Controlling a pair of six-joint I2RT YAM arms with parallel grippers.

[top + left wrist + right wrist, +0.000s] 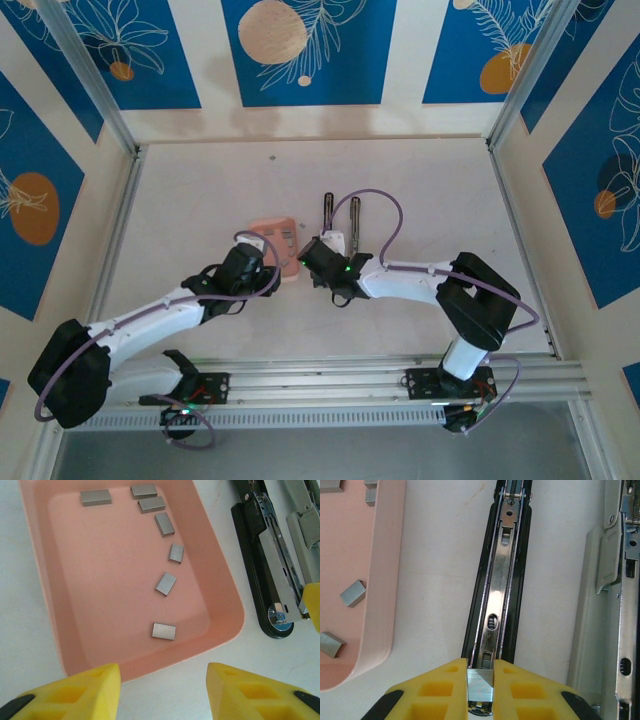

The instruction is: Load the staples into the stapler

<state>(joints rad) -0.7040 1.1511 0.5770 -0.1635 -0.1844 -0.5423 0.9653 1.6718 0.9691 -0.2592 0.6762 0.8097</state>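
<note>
The black stapler (497,595) lies opened out on the table, its shiny metal channel facing up, and a second, grey stapler (600,605) lies opened out alongside on the right. My right gripper (480,680) is shut on a strip of staples (480,686), held just over the near end of the channel. The salmon-pink box (50,605) sits left of the stapler (260,570) with several loose staples (164,631) in it. My left gripper (164,685) is open, hovering over the table just off the box's near edge with nothing between its fingers.
In the top view the pink box (275,240) and the staplers (328,215) lie mid-table between both arms, whose grippers (255,265) (315,255) are close together. Patterned walls with metal frame posts (520,90) enclose the table.
</note>
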